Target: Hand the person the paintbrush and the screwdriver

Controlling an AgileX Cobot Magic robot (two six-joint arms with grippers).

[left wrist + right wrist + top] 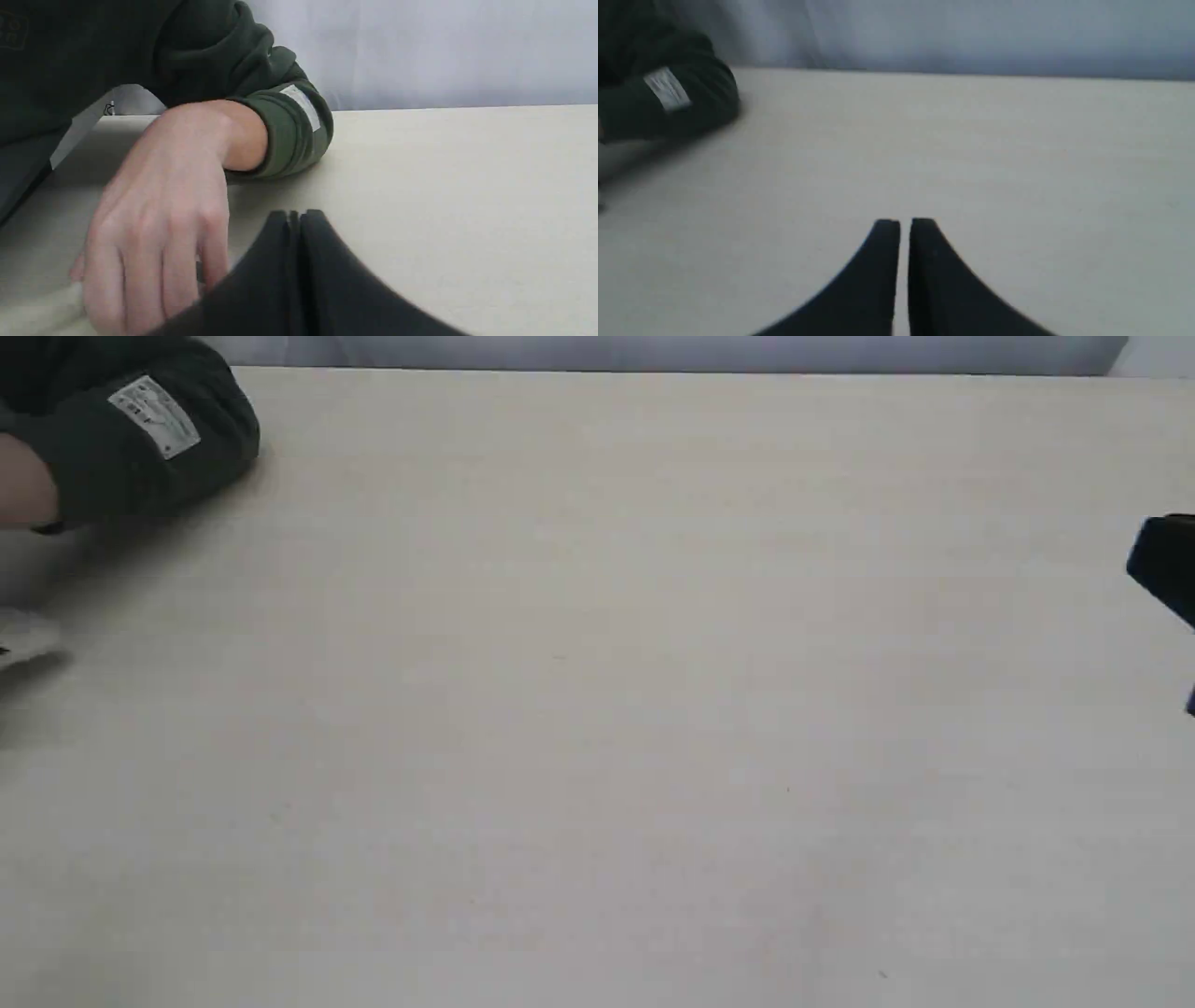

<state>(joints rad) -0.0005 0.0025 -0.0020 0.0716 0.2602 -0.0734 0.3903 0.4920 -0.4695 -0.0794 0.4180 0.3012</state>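
Left pincer: both black fingers pressed together, nothing between them, hovering well above the pale beige surface. Just beside it, on its side of the surface, lies the person's hand, palm down, knuckles raised and fingers pointing toward the camera, fingertips at the surface. Beneath those fingertips is a pale off-white object, too blurred to name. The wrist emerges from a dark green sleeve whose cuff rests on the surface and carries a small white label.

Right pincer: fingers drawn almost together with only a hairline slit left, pinching nothing, above bare surface and well apart from the person. The sleeve is seen far off toward one corner of this view.

In the exterior view the sleeve and a sliver of the hand occupy the upper left corner, the pale object sits at the left edge below them, and a black part of the right arm juts in at the right edge. A grey-blue backdrop stands behind the surface's far edge.
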